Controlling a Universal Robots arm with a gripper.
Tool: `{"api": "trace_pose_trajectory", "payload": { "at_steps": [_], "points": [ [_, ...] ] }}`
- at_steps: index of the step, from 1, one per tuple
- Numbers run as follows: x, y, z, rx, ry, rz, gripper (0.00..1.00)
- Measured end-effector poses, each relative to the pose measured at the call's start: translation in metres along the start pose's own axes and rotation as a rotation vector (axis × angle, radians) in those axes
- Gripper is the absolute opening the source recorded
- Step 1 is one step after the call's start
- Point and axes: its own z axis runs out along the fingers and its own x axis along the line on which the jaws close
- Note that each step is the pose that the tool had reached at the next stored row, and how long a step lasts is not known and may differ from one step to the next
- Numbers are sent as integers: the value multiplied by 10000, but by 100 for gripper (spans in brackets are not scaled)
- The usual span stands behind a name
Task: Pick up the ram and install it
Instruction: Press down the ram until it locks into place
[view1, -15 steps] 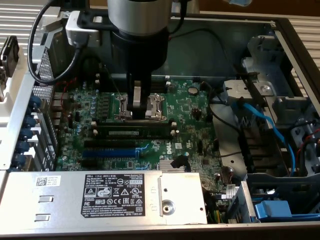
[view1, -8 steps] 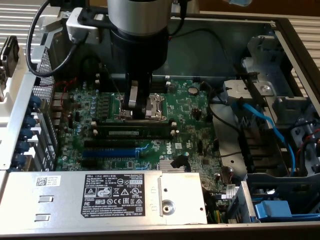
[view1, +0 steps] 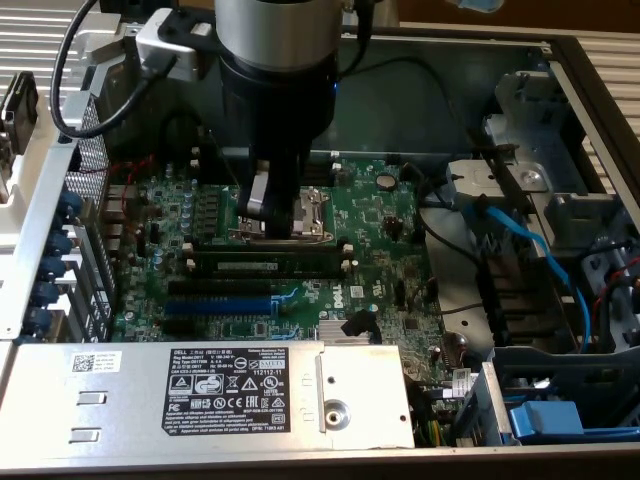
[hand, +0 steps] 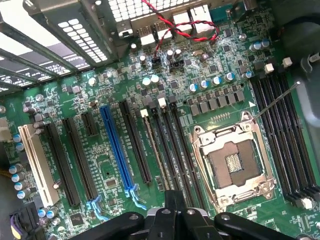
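Note:
The ram (view1: 265, 264) is a long green stick with dark chips. It stands on edge in a black memory slot just in front of the silver CPU socket (view1: 300, 215). In the wrist view the ram (hand: 155, 152) shows only as a thin pale edge between the slots. My gripper (view1: 275, 222) hangs over the socket's near side, just above and behind the ram. Its black fingertips (hand: 171, 205) meet at the middle, shut, with nothing visible between them. Whether they touch the ram I cannot tell.
The open case holds a green motherboard (view1: 380, 215) with a blue expansion slot (view1: 215, 303), a grey power supply (view1: 200, 395) in front, blue cables (view1: 535, 245) and drive bays at the exterior view's right, and the rear port wall (view1: 85, 200) at its left.

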Motion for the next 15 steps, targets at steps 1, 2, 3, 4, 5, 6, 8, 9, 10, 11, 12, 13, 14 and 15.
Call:
{"api": "trace_pose_trajectory", "payload": {
  "at_steps": [1,2,3,4,5,6,8,9,10,11,12,13,14,15],
  "points": [
    [0,0,0,5,2,147,10],
    [0,0,0,10,4,287,10],
    [0,0,0,15,5,428,10],
    [0,0,0,21,8,576,10],
    [0,0,0,25,10,717,10],
    [0,0,0,31,13,867,10],
    [0,0,0,40,16,1143,10],
    [0,0,0,45,18,1281,10],
    [0,0,0,51,20,1421,10],
    [0,0,0,55,22,1562,10],
    [0,0,0,59,24,1695,10],
    [0,0,0,63,26,1827,10],
    [0,0,0,67,29,1958,10],
    [0,0,0,71,31,2091,10]
  ]
}}
